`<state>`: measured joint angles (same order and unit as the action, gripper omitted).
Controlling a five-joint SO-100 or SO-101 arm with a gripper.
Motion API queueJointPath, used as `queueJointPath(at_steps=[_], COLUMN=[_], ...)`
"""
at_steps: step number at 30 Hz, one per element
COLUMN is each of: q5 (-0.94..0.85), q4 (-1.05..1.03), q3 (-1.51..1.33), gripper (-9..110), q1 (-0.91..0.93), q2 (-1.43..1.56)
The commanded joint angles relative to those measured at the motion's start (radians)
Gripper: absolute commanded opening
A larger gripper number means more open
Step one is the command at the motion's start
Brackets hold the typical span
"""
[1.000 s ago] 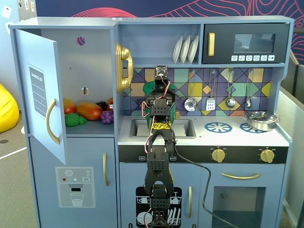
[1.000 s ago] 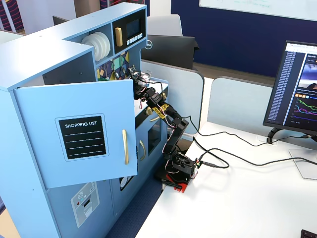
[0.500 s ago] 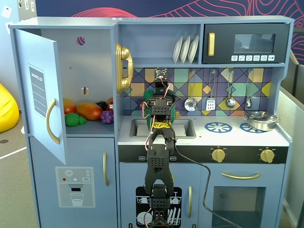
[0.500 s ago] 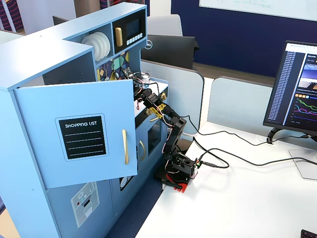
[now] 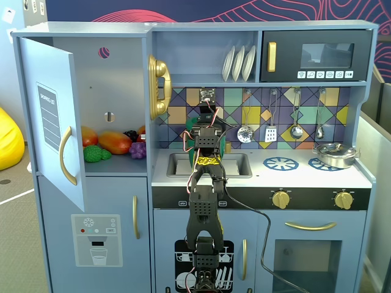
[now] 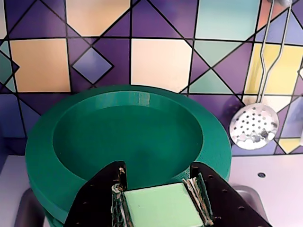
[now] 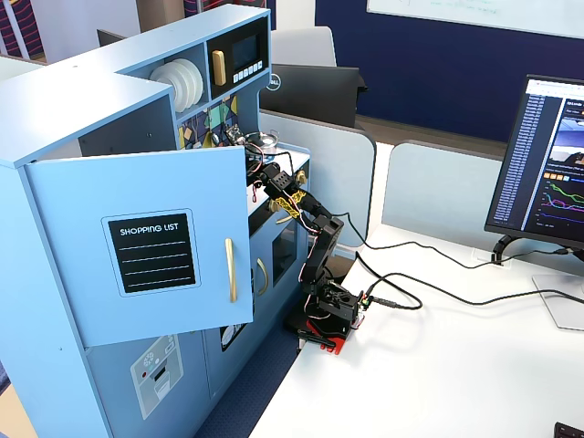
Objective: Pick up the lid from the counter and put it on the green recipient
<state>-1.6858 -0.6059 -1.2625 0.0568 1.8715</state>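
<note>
Lid pinched by its light-green knob between the two black fingers of the gripper, down on the pot, covering its mouth. Pot at the back edge of the counter, against the tiled wall, behind the sink. Skimmer hanging to the right in the wrist view.

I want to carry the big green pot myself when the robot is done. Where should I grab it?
Grab the green pot by its outer sides. The rim is wide and flat. Its back sits near the tiled wall, so come from the front. Wait though: the gripper holds the lid there.
</note>
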Motion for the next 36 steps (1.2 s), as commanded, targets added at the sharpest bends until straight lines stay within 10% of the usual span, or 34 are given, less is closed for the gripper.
queueJointPath(at_steps=[1, 36], q5=[-0.015, -0.012], q4=[-0.002, 0.034], q3=[-0.003, 0.034], gripper=[0, 0], q1=[0.023, -0.032], q2=[0.058, 0.028])
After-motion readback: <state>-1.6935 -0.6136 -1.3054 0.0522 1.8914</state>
